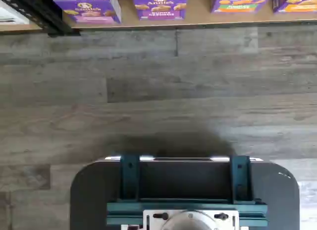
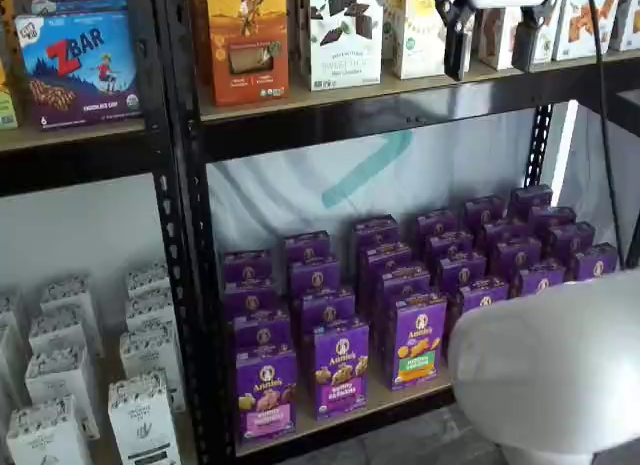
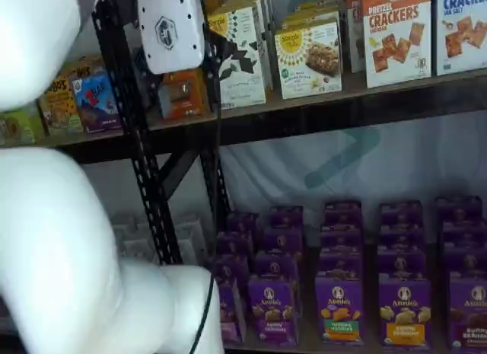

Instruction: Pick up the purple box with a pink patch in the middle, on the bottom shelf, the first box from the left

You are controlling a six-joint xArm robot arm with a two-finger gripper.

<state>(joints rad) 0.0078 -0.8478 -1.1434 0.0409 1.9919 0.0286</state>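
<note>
The purple box (image 2: 266,390) with its pink band stands upright at the front left of the bottom shelf (image 2: 400,400). It also shows in the wrist view as the purple box (image 1: 86,7) on the tan board (image 1: 198,21). In a shelf view the purple box (image 3: 230,308) is partly hidden behind the arm. My gripper (image 2: 491,40) hangs high in front of the upper shelf, far above and to the right of the box. A plain gap shows between its two black fingers, and nothing is in them. Its white body (image 3: 171,27) is seen side-on.
More purple cartons fill the shelf, one with a purple band (image 2: 340,368) and one with a green and orange band (image 2: 418,340). A black upright (image 2: 185,235) separates white cartons (image 2: 140,405) from the purple ones. The white arm (image 2: 550,365) covers the lower right. A dark teal-bracketed mount (image 1: 183,190) sits over plank floor (image 1: 158,91).
</note>
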